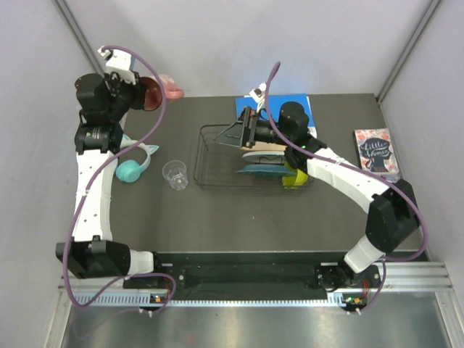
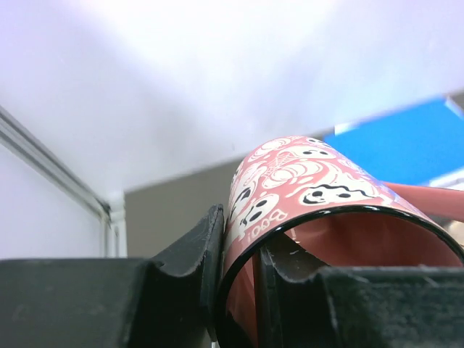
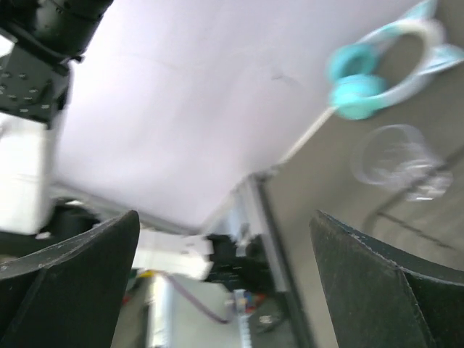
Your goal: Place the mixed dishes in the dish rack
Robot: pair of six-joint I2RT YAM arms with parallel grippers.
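Observation:
My left gripper (image 1: 143,94) is raised at the back left and shut on the rim of the pink mug (image 1: 153,95). In the left wrist view, one finger is outside and one inside the ghost-patterned mug (image 2: 290,174). The black wire dish rack (image 1: 201,158) holds the peach plate (image 1: 265,148), the teal plate (image 1: 258,170) and the yellow-green bowl (image 1: 292,177). My right gripper (image 1: 233,134) is open and empty above the rack's left part. The clear cup (image 1: 175,175) stands left of the rack and also shows in the right wrist view (image 3: 397,161). The watermelon plate is out of view.
Teal cat-ear headphones (image 1: 135,166) lie left of the cup and show in the right wrist view (image 3: 377,65). A blue book (image 1: 290,106) lies behind the rack. A patterned book (image 1: 375,150) lies at the right. The pink mug is held up by the back wall.

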